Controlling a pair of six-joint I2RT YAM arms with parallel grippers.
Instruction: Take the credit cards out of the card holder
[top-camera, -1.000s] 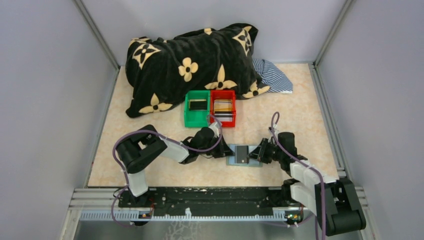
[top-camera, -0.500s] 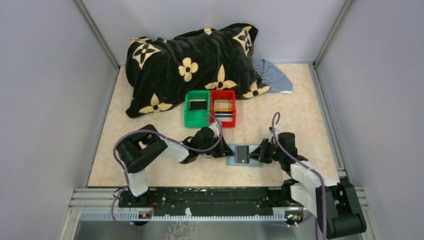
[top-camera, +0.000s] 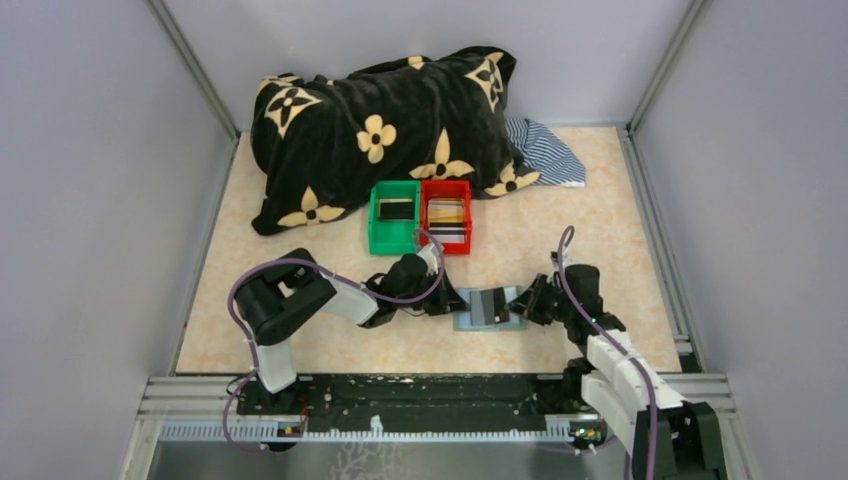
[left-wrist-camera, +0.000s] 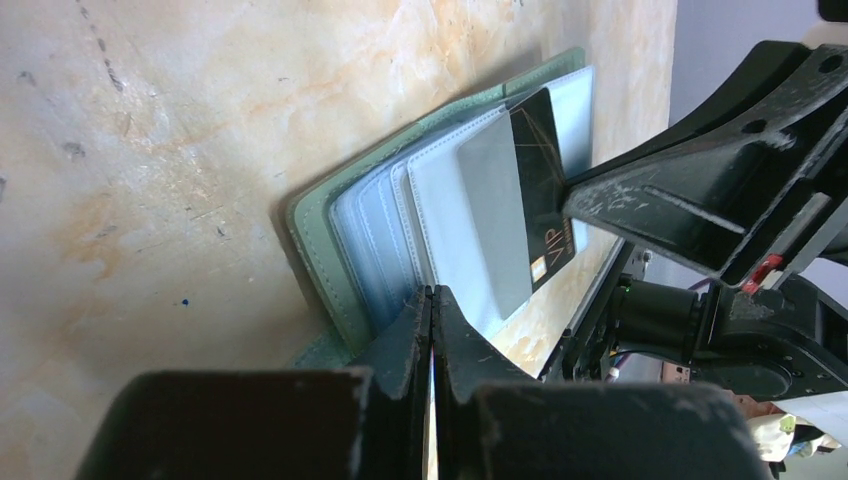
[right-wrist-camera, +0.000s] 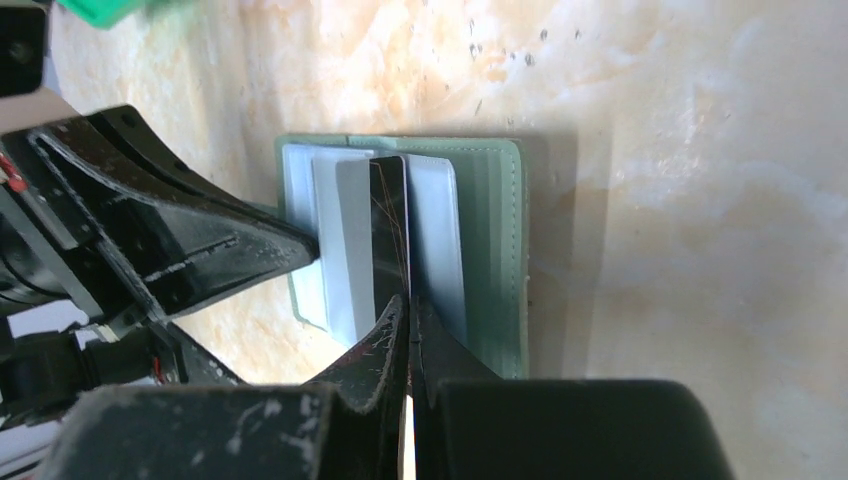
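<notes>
Centrally, near the counter's (top-camera: 600, 200) front edge: the right pincer (right-wrist-camera: 408, 300) is pressed together on the middle of a long edge of a thin black rectangular credit card (right-wrist-camera: 390, 215), which lies over the slot pockets of the flat grey-green two-panel card holder (right-wrist-camera: 497, 250). Opposite, the left pincer (left-wrist-camera: 432, 298) is pressed together, tips touching the holder's other panel. The card's gripped part is hidden. Whether the grey sheet (left-wrist-camera: 495, 220) beside it is a card or a pocket flap is unclear. A second ago the right pincer stood slightly spread.
</notes>
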